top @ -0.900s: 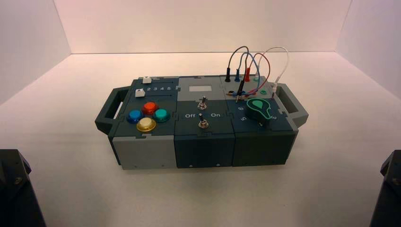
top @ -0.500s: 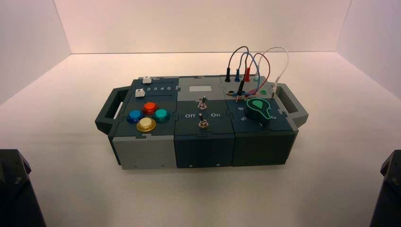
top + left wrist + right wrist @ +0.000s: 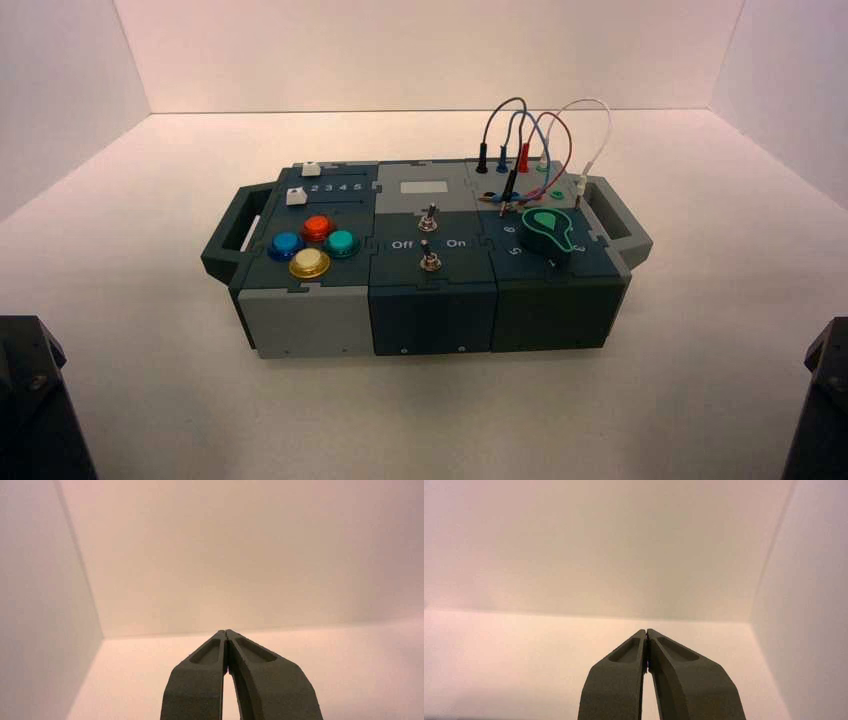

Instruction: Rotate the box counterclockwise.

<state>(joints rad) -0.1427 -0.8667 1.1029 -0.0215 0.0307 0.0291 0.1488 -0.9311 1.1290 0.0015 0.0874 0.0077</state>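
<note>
Box (image 3: 433, 320) seated flat on the desk (image 3: 430, 420), midway between the two arms, long side facing the robot. Buttons of blue, red, green and yellow noted on its left part, two toggle switches at centre, green knob (image 3: 546, 232) on the right part, wires (image 3: 549, 150) looped above the far right corner. Left hand (image 3: 225, 631) held at the near left, well apart from the box, fingers pressed together with nothing between them. Right hand (image 3: 647, 630) at the near right, likewise pressed together and unloaded. Neither handle is touched; rotation judged not begun.

Step in hand: approach to the box. For a counterclockwise turn seen from above, the right end should be pushed away from the robot and the left end drawn toward it, both at matched pace so that the box is spun rather than slid. Left handle (image 3: 237, 232) and right handle (image 3: 617, 222) are judged the best places for contact. Wires should be given a wide berth, as a snag could unplug them. Fingertips appear to meet fully, though the wrist views show little else for reference.
</note>
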